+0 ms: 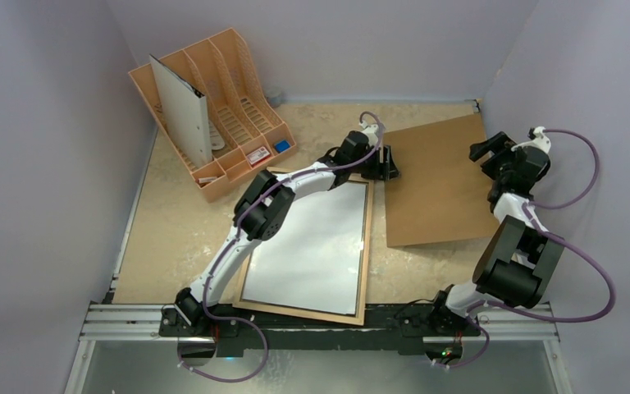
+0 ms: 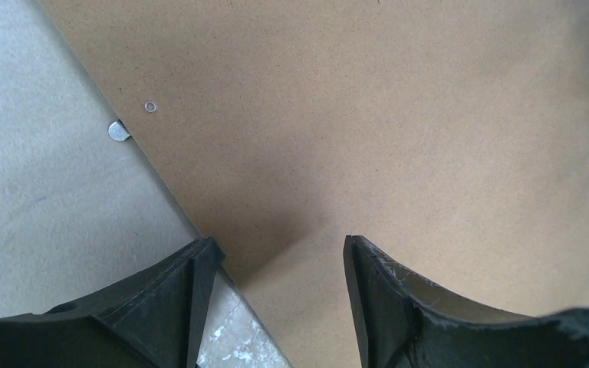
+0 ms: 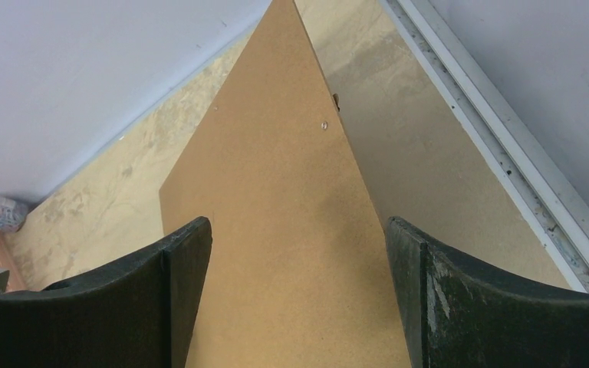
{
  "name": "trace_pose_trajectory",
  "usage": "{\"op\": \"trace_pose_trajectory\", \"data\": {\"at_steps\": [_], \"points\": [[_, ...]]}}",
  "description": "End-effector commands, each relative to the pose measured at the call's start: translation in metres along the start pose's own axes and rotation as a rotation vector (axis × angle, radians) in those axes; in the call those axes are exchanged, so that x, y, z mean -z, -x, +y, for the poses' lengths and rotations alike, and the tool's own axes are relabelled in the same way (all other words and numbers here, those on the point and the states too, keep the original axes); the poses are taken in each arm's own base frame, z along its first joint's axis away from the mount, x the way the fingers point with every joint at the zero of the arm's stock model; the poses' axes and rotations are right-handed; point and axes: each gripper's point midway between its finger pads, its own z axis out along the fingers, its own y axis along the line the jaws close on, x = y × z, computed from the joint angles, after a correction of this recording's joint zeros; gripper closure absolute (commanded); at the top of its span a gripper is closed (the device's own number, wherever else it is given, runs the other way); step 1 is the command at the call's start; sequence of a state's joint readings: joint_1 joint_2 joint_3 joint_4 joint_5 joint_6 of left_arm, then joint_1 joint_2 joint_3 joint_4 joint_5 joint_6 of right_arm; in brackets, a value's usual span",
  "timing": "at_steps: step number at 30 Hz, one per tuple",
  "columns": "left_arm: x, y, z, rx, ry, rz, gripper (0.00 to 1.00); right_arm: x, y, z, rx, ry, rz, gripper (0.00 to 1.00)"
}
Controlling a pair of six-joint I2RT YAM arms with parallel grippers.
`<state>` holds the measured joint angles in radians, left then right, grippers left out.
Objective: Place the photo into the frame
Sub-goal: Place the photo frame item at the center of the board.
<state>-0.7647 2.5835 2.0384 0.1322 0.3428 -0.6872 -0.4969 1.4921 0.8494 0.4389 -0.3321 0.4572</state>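
Beige tabletop [image 1: 172, 238] ahead of you: your photo [image 1: 312, 246] lies white side up within the light-wood frame [image 1: 367, 246], near the arm bases. Your left gripper [image 2: 280, 257], jaws apart, straddles the brown backing board's [image 1: 435, 180] left edge. Your right gripper [image 3: 299, 230] hangs spread over the board's right side.

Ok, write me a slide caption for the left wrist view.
Left gripper, open, poised over the edge of the brown backing board, a small metal clip showing at that edge.
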Motion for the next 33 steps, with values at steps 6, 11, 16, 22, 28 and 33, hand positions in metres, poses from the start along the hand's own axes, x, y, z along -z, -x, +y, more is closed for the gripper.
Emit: {"op": "trace_pose_trajectory", "data": {"at_steps": [6, 11, 16, 22, 28, 33], "points": [[0.036, 0.011, -0.130, -0.043, -0.287, 0.046, 0.37, 0.008, -0.057, 0.017, -0.123, 0.067, 0.165, 0.16], [0.041, 0.015, -0.136, -0.076, -0.296, 0.042, 0.37, 0.008, -0.060, 0.011, -0.143, 0.038, 0.156, 0.16], [0.046, 0.018, -0.143, -0.086, -0.320, 0.039, 0.37, 0.007, -0.062, 0.004, -0.152, 0.013, 0.150, 0.16], [0.056, 0.025, -0.152, -0.096, -0.327, 0.024, 0.38, 0.004, -0.069, 0.000, -0.159, 0.009, 0.168, 0.16], [0.066, 0.032, -0.150, -0.105, -0.267, 0.020, 0.38, -0.001, -0.078, -0.004, -0.165, 0.019, 0.199, 0.16], [0.077, 0.032, -0.149, -0.096, -0.230, 0.017, 0.38, -0.003, -0.097, -0.006, -0.173, 0.046, 0.243, 0.16]]}}
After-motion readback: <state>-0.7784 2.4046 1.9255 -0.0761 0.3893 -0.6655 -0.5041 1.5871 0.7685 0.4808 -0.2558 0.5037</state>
